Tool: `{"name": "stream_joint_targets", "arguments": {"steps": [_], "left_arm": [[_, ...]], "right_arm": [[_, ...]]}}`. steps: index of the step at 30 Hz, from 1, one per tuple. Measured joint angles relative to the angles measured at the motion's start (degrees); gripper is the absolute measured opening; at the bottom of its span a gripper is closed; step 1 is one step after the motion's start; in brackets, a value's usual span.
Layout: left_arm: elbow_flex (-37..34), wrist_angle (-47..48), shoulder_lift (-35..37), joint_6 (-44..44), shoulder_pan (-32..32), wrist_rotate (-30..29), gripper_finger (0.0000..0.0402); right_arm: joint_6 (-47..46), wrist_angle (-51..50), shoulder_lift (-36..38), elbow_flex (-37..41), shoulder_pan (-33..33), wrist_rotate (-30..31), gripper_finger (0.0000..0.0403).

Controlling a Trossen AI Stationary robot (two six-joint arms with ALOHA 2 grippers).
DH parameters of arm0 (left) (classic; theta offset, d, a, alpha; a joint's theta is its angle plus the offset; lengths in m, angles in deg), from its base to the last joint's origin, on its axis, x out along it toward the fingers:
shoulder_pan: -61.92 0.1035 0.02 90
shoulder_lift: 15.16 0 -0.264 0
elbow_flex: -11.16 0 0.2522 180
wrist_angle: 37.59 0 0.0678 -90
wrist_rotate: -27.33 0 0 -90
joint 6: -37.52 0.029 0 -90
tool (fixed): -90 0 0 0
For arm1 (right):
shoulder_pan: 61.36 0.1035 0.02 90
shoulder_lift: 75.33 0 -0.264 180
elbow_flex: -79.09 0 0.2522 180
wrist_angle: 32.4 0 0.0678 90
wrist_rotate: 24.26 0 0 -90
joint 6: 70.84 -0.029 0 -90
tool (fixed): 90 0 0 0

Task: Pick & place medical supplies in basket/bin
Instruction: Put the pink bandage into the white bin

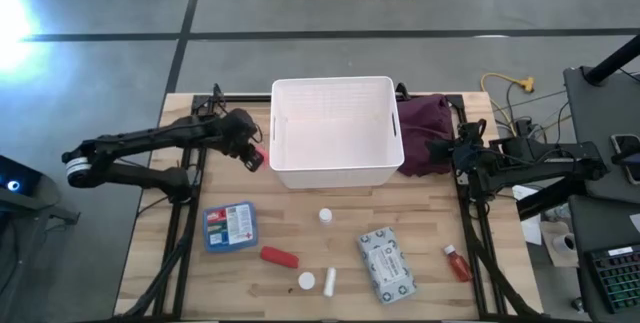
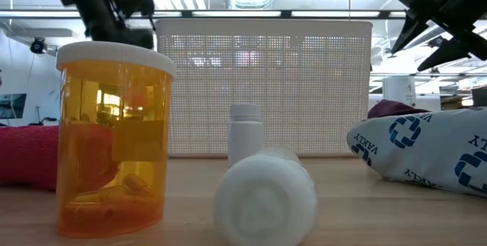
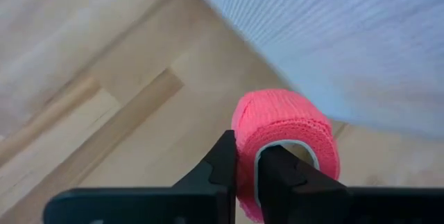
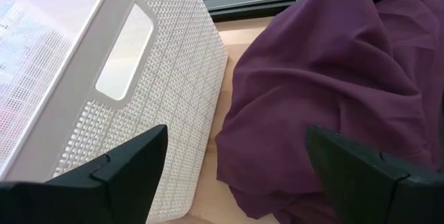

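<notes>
The left hand (image 1: pixel 256 155) hung just beside the bin's (image 1: pixel 337 175) left wall, clamped on a pink roll (image 3: pixel 284 128) with bare tabletop (image 1: pixel 160 253) below. The right hand (image 1: pixel 444 150) hovered spread wide and empty over the cloth (image 4: pixel 333 99) by the bin's right wall.

A crumpled maroon cloth (image 1: pixel 425 128) lies on the wooden desk (image 1: pixel 160 263). Beyond the desk, a yellow cable (image 1: pixel 508 85) coils on grey floor.
</notes>
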Motion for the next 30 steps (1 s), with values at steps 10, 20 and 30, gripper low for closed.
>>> {"name": "stream_joint_targets", "arguments": {"steps": [10, 20, 30], "left_arm": [[15.98, 4.3, 7.76, -0.92, -2.07, -13.31, 0.0015], [23.68, -11.62, 3.56, 7.39, -4.75, -9.68, 0.0015], [23.58, -14.01, -5.0, 10.13, -4.79, -7.19, 0.009]], "right_arm": [[-1.48, 0.05, 0.0, 0.41, 0.01, 0.99, 0.0329], [-2.27, 0.15, 0.0, 0.74, 0.0, 1.05, 0.0329], [-1.97, 0.15, 0.01, 0.74, 0.02, 0.98, 0.0329]]}}
